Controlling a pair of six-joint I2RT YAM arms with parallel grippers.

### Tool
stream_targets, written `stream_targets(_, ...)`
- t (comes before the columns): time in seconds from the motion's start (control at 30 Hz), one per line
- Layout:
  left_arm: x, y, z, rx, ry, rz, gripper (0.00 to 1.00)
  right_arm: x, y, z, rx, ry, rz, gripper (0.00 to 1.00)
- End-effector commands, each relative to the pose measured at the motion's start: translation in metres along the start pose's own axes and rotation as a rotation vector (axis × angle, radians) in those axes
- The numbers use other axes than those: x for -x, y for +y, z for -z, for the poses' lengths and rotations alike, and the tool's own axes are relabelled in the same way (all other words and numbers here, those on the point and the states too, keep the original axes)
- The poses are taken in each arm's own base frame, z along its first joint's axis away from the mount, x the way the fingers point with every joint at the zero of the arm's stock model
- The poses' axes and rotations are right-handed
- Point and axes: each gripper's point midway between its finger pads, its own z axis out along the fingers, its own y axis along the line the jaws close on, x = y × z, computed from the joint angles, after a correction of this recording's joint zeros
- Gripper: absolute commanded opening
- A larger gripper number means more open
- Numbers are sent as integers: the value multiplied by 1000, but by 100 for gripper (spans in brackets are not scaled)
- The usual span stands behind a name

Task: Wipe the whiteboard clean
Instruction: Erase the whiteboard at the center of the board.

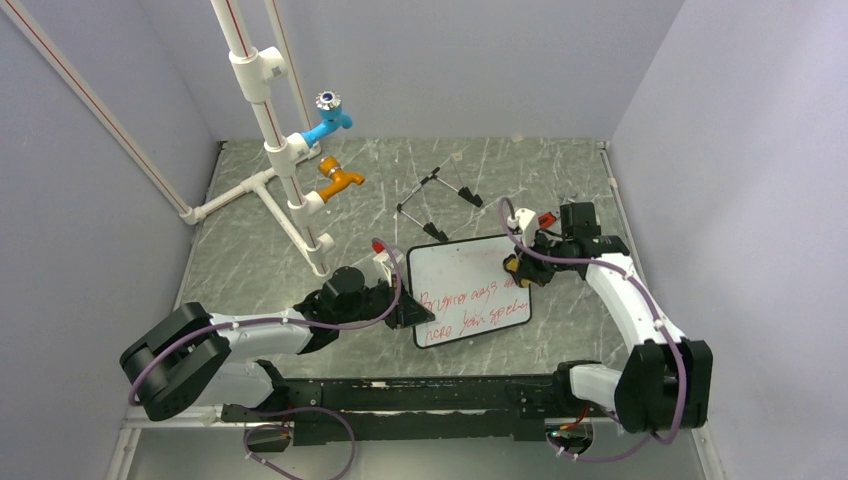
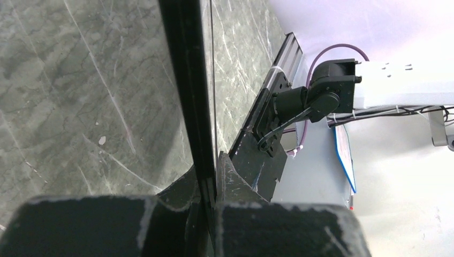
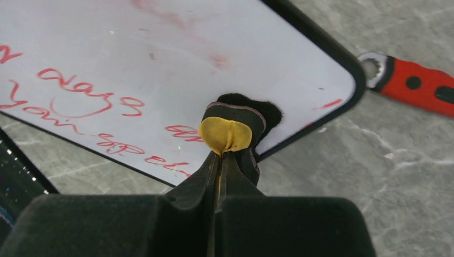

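The whiteboard (image 1: 465, 290) is held up over the middle of the table, with red handwriting on its lower half; it also shows in the right wrist view (image 3: 160, 69). My left gripper (image 1: 408, 312) is shut on the board's left edge, whose black frame (image 2: 187, 96) runs between the fingers. My right gripper (image 1: 514, 268) is shut on the yellow-black eraser (image 3: 231, 131), pressing it on the board near its right edge. The upper part of the board is wiped, with faint red smears.
A red-handled tool (image 3: 415, 88) lies just past the board's right corner. The black wire easel feet (image 1: 437, 205) lie behind the board. A white pipe stand (image 1: 275, 160) with blue and orange taps stands at the back left. Walls close in on both sides.
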Motion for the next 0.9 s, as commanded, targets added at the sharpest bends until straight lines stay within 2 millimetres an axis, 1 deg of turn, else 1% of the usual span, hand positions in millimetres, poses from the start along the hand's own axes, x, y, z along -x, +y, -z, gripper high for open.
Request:
stream_targets(0.0, 22, -48, 5, -191, -64, -139, 0, 49, -45, 9, -139, -109, 40, 0)
stream_targets(0.1, 22, -48, 5, -189, -66, -138, 0, 75, -32, 11, -95, -165, 87, 0)
stream_targets(0.2, 23, -48, 5, -189, -65, -138, 0, 88, -5, 11, -22, -186, 146, 0)
stream_targets(0.27, 23, -48, 5, -192, -68, -138, 0, 88, 19, 10, 39, -193, 191, 0)
stream_targets(0.3, 22, -48, 5, -192, -68, -139, 0, 84, 34, 8, 85, -197, 218, 0)
stream_targets(0.37, 22, -48, 5, -192, -67, -138, 0, 74, 50, 10, 133, -192, 242, 0)
stream_targets(0.4, 22, -48, 5, -193, -67, -138, 0, 67, 52, 8, 135, -177, 233, 0)
stream_targets(0.43, 22, -49, 5, -195, -67, -139, 0, 60, 49, 6, 111, -153, 219, 0)
stream_targets(0.47, 22, -48, 5, -193, -66, -138, 0, 50, 41, 3, 68, -117, 201, 0)
stream_targets(0.5, 22, -48, 6, -194, -64, -138, 0, 40, 30, 1, 19, -85, 181, 0)
stream_targets(0.53, 22, -48, 6, -195, -66, -139, 0, 28, 15, 0, -38, -55, 143, 0)
stream_targets(0.57, 21, -49, 6, -195, -65, -139, 0, 21, 3, 2, -73, -41, 106, 0)
stream_targets(0.63, 22, -49, 6, -196, -66, -140, 0, 13, -19, 7, -132, -28, 45, 0)
stream_targets(0.7, 22, -49, 7, -196, -68, -139, 0, 11, -38, 11, -187, -21, 7, 0)
stream_targets(0.73, 22, -49, 7, -197, -69, -139, 0, 13, -45, 13, -209, -25, 1, 0)
stream_targets(0.87, 22, -49, 7, -194, -70, -137, 0, 30, -61, 16, -242, -58, 2, 0)
